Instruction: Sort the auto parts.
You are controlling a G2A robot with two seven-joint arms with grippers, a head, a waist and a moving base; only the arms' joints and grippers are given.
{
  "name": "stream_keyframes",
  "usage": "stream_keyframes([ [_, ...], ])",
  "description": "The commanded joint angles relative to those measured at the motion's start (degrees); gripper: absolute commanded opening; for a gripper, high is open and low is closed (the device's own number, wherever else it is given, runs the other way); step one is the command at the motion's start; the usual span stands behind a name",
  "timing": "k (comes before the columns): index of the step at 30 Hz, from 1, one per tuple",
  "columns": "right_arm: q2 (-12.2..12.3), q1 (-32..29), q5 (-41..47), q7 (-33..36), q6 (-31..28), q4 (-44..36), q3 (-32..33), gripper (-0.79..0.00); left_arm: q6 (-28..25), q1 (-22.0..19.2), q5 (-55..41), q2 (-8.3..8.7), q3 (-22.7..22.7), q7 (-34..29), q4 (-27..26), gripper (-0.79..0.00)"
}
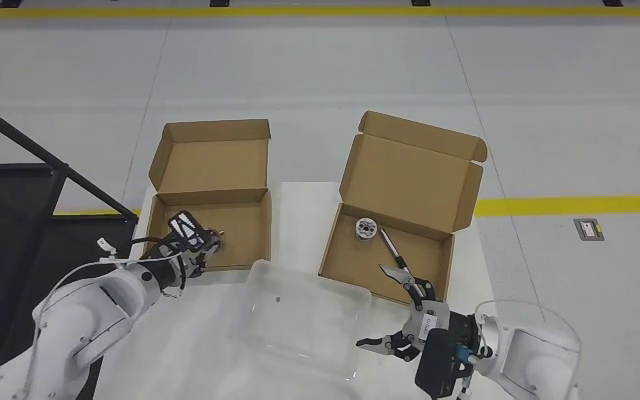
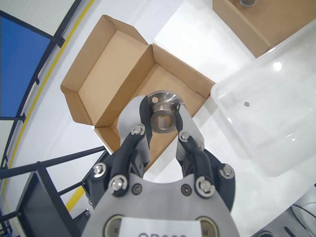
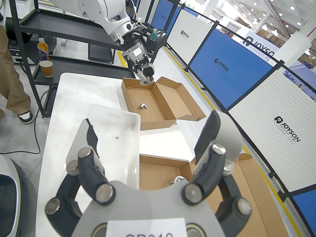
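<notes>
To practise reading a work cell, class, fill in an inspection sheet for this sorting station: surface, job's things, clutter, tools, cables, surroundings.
Surface: white table.
Job's things: flanged hub held over the left box; elbow fitting inside that box; right box holds a round part and a rod; clear bin between the arms.
Clutter: dark speck in the bin.
Tools: left tool shut on the hub; right tool open, holding nothing.
Cables: black cable on the floor beside the rack.
Surroundings: black rack with cup and bottle; blue and white panels.
</notes>
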Motion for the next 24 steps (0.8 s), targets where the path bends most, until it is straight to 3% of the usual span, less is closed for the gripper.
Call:
stream_keyframes([
  [1,0.0,0.0,0.0,0.0,0.0,0.0,0.0,0.000,-0.1,-0.2,0.0,-0.02,0.3,-0.3,0.0,-0.785],
  [9,0.0,0.0,0.0,0.0,0.0,0.0,0.0,0.000,-0.1,-0.2,0.0,-0.02,0.3,-0.3,0.0,-0.785],
  [12,0.0,0.0,0.0,0.0,0.0,0.0,0.0,0.000,-0.1,-0.6,-3.6,-0.43,0.6,2.0,3.6,-0.785],
  [18,0.0,0.0,0.0,0.0,0.0,0.0,0.0,0.000,1.3,-10.1,-10.2,-2.41,5.1,3.6,16.9,-0.785],
  [24,0.0,0.0,0.0,0.0,0.0,0.0,0.0,0.000,1.7,-22.3,-12.1,-5.76,14.2,3.9,29.4,-0.785],
])
